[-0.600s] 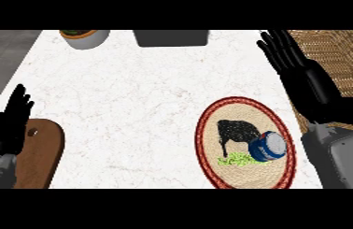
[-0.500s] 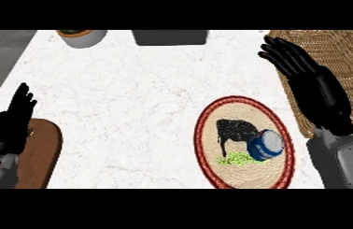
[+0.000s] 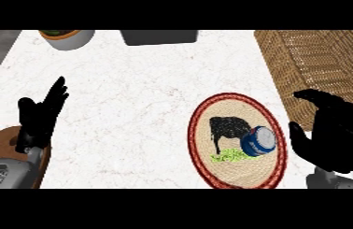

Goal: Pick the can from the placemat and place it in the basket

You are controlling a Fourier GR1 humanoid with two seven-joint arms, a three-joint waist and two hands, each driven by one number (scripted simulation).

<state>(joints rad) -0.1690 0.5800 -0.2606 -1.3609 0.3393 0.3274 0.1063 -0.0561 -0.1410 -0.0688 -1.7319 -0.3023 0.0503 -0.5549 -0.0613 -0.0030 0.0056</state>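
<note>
Right hand (image 3: 329,138) hovers at the right edge, fingers relaxed, holding nothing, just beside the blue metal can (image 3: 258,141) standing upright on the round red-rimmed woven placemat (image 3: 238,176). Risk: a nudge could tip it over before grasping. Woven wicker basket (image 3: 310,64) waits upper right. Left hand (image 3: 40,116) rests released, left edge.

Lots of bare white counter (image 3: 138,97) in the middle, wide enough for a hand to pass. Blue can (image 3: 258,141) standing on the round placemat (image 3: 238,139), open from above and from the left. Right hand (image 3: 329,134) just beside it, fingers open, with a small gap between. Basket (image 3: 310,69) at the back right, open on top. Pot (image 3: 67,38) and dark box (image 3: 159,36) along the far edge. Left hand (image 3: 41,116) resting far left, over a brown board (image 3: 14,139).
</note>
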